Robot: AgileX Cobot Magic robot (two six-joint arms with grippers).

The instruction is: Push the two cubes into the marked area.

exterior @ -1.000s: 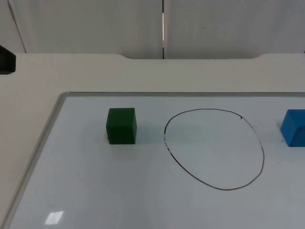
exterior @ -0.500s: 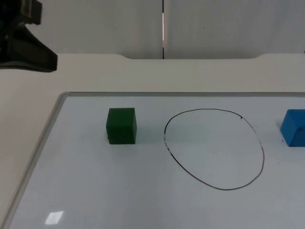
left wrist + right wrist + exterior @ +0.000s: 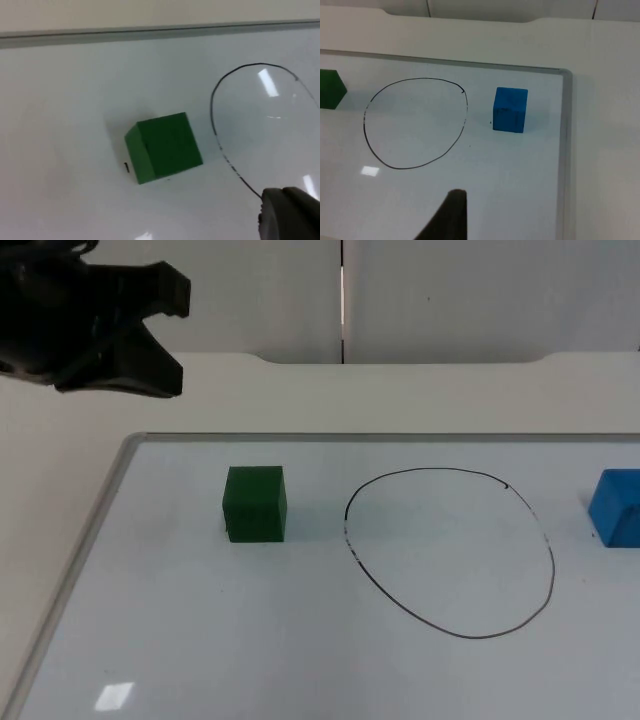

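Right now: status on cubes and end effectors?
Left end effector open, above table's far left. Green cube, blue cube outside marked circle. Nothing in the way.

My left gripper [image 3: 175, 340] is further into the top view than a second ago, reaching from the upper left corner out over the table's far edge, closer to the green cube [image 3: 255, 503].

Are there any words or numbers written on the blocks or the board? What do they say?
No words, numbers or brand names can be read anywhere.
Green cube: plain faces, no writing.
Blue cube: a few dark smudges, not letters.
Whiteboard: one hand-drawn black loop, a mark, not text.
Left gripper: no label to read.
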